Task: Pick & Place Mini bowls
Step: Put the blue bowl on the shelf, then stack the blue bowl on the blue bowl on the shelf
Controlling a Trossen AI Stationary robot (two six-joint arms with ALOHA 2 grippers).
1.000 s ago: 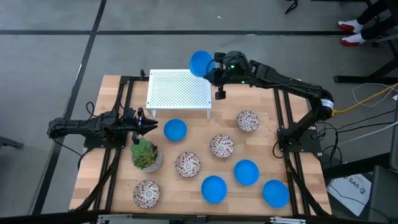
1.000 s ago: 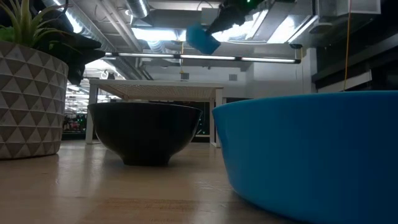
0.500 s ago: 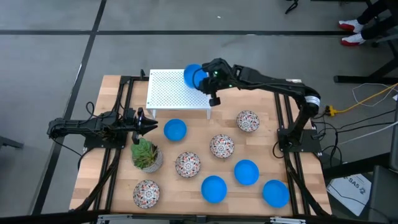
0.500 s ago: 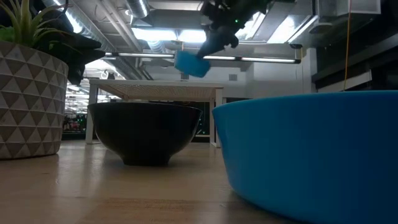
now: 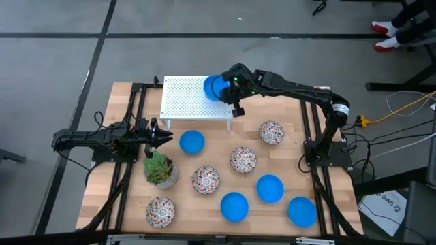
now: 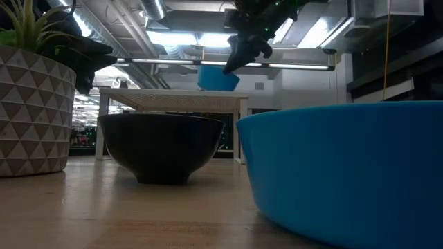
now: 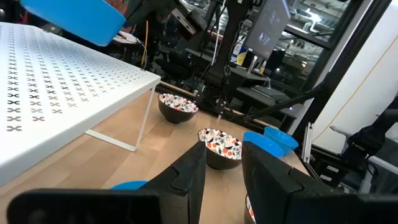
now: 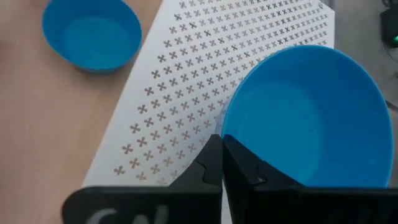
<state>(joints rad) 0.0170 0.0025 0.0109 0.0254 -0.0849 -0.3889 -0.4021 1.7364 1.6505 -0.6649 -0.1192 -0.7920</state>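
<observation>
The right gripper [image 5: 227, 88], clamped on the rim of an empty blue bowl [image 5: 215, 87], holds it above the white rack [image 5: 194, 101]; the left gripper [image 5: 158, 137] waits open by the plant [image 5: 159, 168].

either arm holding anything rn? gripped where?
Right tool is shut on a blue bowl, pinching its rim, above the white rack. Left tool is open, holding nothing, beside the plant.

Two dark jointed arms [image 5: 293, 88], green light glowing on one wrist.
</observation>
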